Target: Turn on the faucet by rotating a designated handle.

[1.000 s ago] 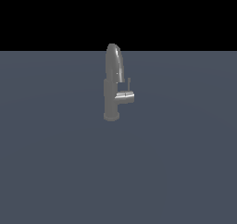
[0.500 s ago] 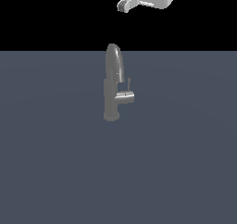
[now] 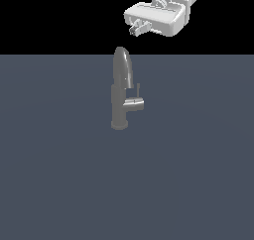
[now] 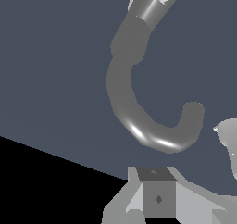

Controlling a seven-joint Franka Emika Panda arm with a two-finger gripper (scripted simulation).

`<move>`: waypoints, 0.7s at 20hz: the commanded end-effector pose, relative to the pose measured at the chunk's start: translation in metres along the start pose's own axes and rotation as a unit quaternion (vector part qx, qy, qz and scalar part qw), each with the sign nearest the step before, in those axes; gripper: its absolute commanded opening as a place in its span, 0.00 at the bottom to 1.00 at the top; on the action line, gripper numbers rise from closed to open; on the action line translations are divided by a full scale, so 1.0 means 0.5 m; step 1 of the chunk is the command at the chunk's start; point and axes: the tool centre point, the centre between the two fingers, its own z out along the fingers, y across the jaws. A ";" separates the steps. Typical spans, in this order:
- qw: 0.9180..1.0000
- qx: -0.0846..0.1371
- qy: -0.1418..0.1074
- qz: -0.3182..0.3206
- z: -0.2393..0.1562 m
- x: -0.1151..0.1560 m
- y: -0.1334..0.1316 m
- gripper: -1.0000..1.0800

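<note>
- Above the faucet (image 3: 121,90), toward exterior view's right: gripper (image 3: 136,28), clear of it (jaw state: can't tell).
- Faucet upright on grey floor (image 3: 59,174), centre.
- Handle (image 3: 135,104) juts toward exterior view's right.

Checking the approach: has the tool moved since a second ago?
Yes. The tool entered from the top edge and came down toward the faucet, which stayed put.

You get flat, even, dim light on the slate counter (image 3: 59,184), with no cast shadows; both renders stay sharp. The only glare is white streaks and glints on the faucet (image 4: 152,137) (both views).
</note>
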 end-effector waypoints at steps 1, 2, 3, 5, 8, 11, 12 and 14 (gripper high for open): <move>1.000 0.015 -0.020 0.015 0.001 0.032 -0.004 0.00; 0.999 0.021 -0.028 0.021 0.002 0.045 -0.006 0.00; 0.999 0.027 -0.036 0.027 0.003 0.058 -0.007 0.00; 0.997 0.040 -0.053 0.040 0.006 0.084 -0.009 0.00; 0.994 0.058 -0.077 0.059 0.012 0.123 -0.011 0.00; 0.989 0.077 -0.101 0.078 0.019 0.162 -0.012 0.00; 0.987 0.084 -0.110 0.084 0.022 0.175 -0.012 0.00; 0.983 0.096 -0.126 0.097 0.029 0.202 -0.012 0.00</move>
